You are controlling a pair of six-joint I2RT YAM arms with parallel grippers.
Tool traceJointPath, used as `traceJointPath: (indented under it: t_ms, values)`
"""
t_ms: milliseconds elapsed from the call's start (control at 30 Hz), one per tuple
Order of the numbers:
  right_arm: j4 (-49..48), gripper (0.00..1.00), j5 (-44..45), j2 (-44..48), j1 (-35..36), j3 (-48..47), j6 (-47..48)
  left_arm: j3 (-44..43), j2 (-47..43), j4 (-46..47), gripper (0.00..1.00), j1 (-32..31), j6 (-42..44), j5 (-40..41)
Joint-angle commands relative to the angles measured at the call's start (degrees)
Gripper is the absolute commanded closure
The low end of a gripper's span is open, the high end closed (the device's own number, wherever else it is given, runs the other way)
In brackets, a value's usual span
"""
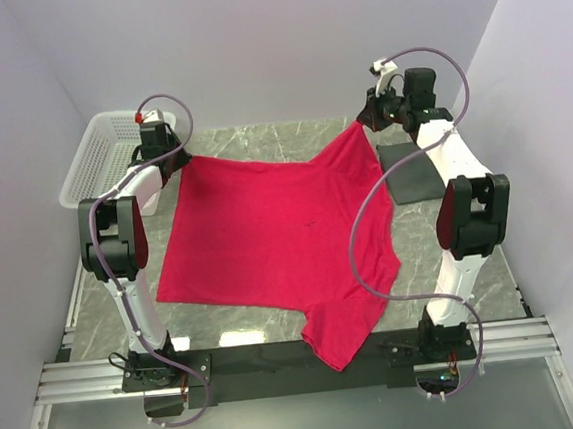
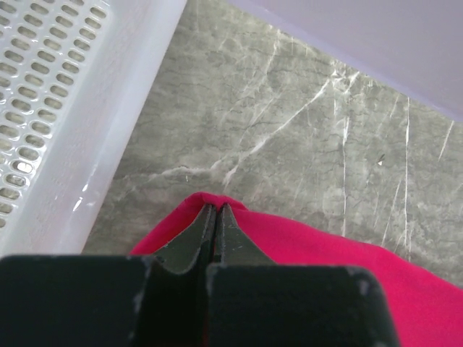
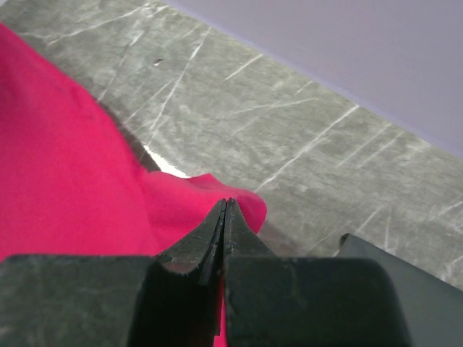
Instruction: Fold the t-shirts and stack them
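The crimson t-shirt (image 1: 267, 226) lies spread across the marble bench (image 1: 260, 138), mostly flat, with one sleeve hanging over the near edge between the two arm bases. Each arm has a far corner of it. The left claw (image 2: 215, 208) is clenched on a small peak of red cloth at the far-left corner, just beside the white mesh basket (image 1: 89, 163). The right claw (image 3: 226, 204) is likewise pinched tight on a fold of cloth at the far-right corner, where the fabric rises off the bench into a raised point. Gripping two corners along one edge, well apart, looks meant to keep that edge taut and straight, so the cloth can be drawn flat or carried over in a clean fold. No fold shows yet, so the task seems to be at an early step. The basket sits at the far left of the bench; nothing shows inside it in the top view or on the stretch of perforated floor that the left wrist view catches, though the left arm hides part of it. A dark grey flat pad (image 1: 410, 172) rests on the bench near the right arm, just beside the shirt's edge.
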State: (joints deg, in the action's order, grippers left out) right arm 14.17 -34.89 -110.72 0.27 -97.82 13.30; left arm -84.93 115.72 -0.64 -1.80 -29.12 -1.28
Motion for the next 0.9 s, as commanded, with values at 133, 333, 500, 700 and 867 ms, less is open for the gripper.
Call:
traceJointPath:
  t_ms: [133, 333, 500, 700, 867]
  values:
    - [-0.6, 1.00, -4.6, 6.6, 1.2, 3.2, -0.5, 2.7, -4.7, 5.0, 0.99, 0.3, 1.8, -2.5]
    - [2.0, 1.00, -7.6, 9.5, 1.2, 5.3, 0.8, 2.9, -4.5, 4.4, 0.99, 0.4, 2.7, -2.7]
    - [4.3, 1.00, -9.3, 12.3, 1.2, 8.5, 3.2, 2.3, -4.4, 4.0, 0.99, 0.4, 3.6, -2.9]
    - [5.1, 1.00, -9.8, 14.7, 1.2, 12.1, 4.6, 2.0, -4.2, 3.5, 0.99, 0.5, 4.6, -2.8]
    - [5.7, 1.00, -10.7, 16.1, 1.2, 13.7, 5.3, 3.3, -5.4, 4.1, 0.99, 0.6, 5.1, -2.9]
